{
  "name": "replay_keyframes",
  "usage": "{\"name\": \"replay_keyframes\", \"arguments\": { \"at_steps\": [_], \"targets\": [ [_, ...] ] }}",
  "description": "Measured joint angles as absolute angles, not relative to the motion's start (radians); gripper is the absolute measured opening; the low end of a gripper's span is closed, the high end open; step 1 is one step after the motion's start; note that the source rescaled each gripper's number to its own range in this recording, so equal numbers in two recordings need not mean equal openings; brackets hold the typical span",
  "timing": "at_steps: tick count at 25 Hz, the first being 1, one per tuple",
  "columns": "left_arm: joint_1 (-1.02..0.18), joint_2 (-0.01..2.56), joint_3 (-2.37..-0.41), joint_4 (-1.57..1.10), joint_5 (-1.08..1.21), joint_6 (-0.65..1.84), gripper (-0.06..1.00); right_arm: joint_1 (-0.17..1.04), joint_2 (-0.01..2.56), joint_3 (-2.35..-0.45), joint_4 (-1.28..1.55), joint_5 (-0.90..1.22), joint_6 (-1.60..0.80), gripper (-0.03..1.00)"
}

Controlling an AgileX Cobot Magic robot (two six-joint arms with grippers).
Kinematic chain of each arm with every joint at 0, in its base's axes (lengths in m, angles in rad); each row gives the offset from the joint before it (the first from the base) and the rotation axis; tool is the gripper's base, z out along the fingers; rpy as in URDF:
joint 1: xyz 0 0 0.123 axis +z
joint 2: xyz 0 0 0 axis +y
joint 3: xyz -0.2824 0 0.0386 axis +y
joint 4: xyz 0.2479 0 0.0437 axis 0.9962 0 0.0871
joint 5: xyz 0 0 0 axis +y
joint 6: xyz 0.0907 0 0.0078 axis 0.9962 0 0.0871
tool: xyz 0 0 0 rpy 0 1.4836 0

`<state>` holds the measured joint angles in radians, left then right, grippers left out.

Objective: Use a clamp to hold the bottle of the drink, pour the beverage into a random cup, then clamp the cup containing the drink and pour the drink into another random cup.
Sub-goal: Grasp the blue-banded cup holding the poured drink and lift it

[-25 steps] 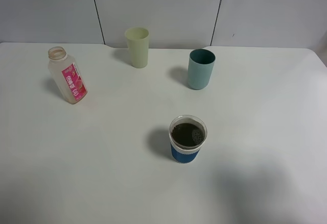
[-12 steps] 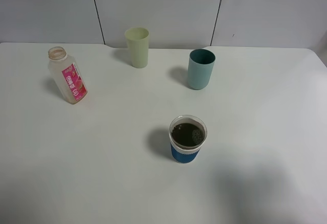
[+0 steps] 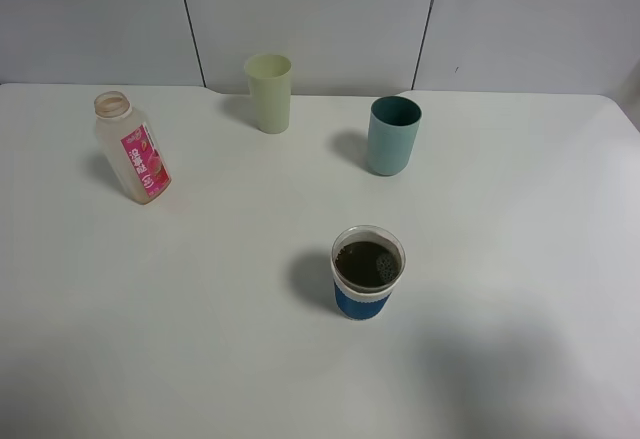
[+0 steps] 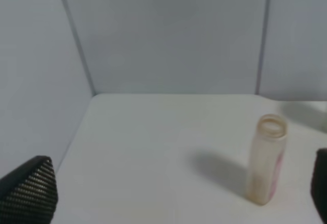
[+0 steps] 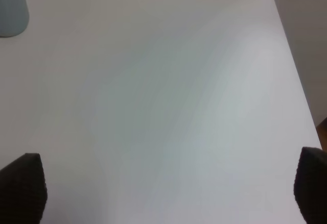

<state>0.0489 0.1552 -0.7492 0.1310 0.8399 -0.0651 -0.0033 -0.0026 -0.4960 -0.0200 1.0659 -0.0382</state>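
The bottle (image 3: 133, 149) stands capless at the far left of the table, looking empty, its pink-red label facing front. In the left wrist view the bottle (image 4: 266, 157) stands some way ahead of my left gripper (image 4: 176, 188), which is open with nothing between its fingers. The blue-banded cup (image 3: 367, 271) sits near the middle, holding the dark brown beverage (image 3: 366, 262). Behind it stands the teal tumbler (image 3: 393, 135). My right gripper (image 5: 166, 183) is open over bare table, with the teal tumbler (image 5: 10, 7) far off. Neither arm shows in the exterior high view.
A pale yellow-green tumbler (image 3: 269, 92) stands at the back centre, near the grey wall panels. The white table (image 3: 200, 309) stretches across the view. In the right wrist view the table edge (image 5: 301, 96) runs close beside the right gripper.
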Motion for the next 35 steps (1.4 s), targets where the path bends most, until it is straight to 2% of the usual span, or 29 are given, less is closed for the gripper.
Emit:
{"name": "replay_keyframes", "arguments": {
  "at_steps": [10,21,35],
  "targets": [
    [0.084,-0.002,-0.682,0.128,0.888,-0.065,1.0,-0.003,-0.003,-0.496,-0.02,1.066,-0.038,0.9],
    [0.084,-0.004,-0.537,0.07,0.976,-0.067,1.0,-0.003,-0.003,-0.496,-0.02,1.066,-0.038,0.9],
    [0.084,-0.004,-0.5,0.033,1.046,-0.065,1.0,-0.003,-0.003,-0.496,-0.02,1.066,-0.038,0.9]
  ]
}}
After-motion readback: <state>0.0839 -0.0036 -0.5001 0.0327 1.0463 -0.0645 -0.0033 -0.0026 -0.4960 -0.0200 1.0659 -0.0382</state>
